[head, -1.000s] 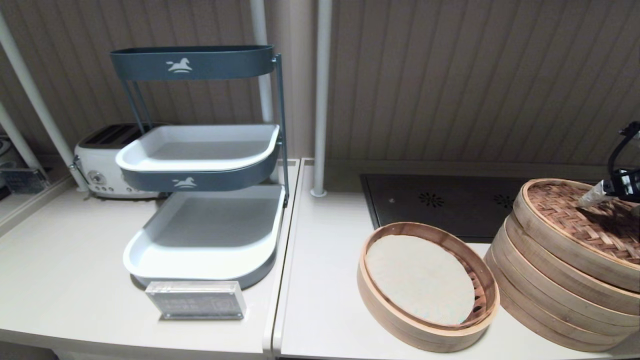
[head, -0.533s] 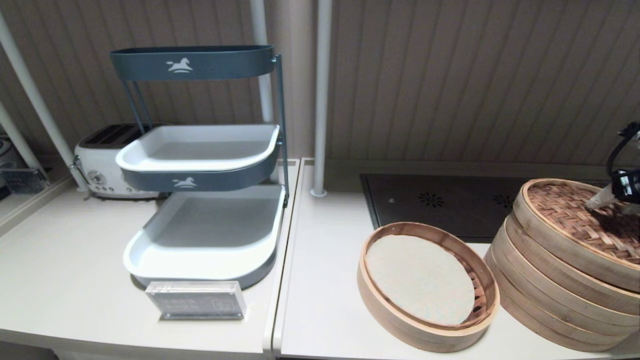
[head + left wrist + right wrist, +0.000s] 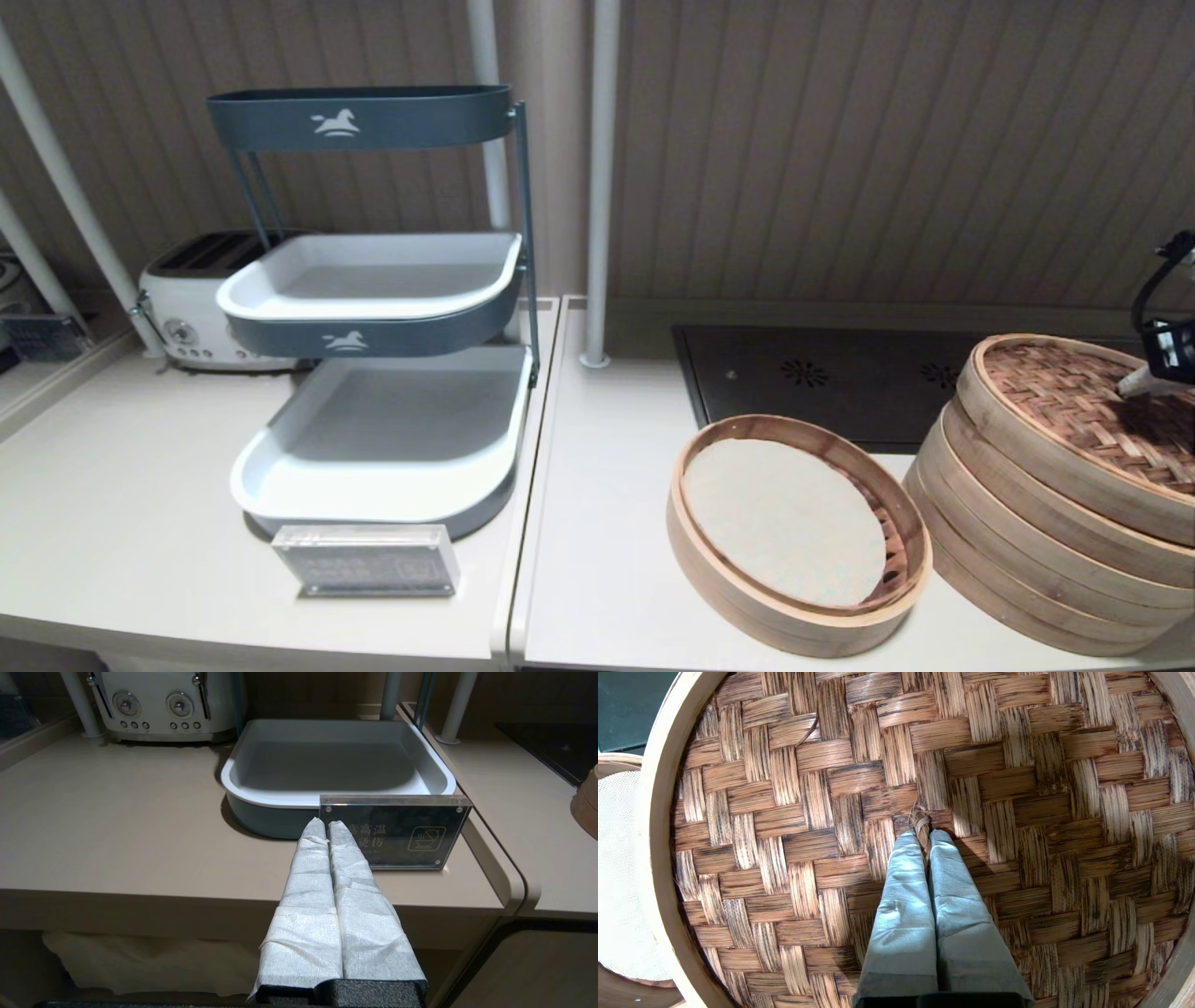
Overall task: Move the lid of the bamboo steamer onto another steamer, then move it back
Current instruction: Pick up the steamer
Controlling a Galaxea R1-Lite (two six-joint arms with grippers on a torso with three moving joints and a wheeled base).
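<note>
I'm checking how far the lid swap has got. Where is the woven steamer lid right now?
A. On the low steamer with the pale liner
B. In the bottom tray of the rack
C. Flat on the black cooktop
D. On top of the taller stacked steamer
D: the bamboo steamer lid sits atop the taller stacked steamer, the right gripper shut on its small centre loop, while the low steamer lies uncovered, its pale liner showing.

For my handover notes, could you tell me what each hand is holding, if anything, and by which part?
The right hand is shut on the small fibre knot at the centre of the bamboo steamer lid. The left hand is shut and holds nothing.
</note>
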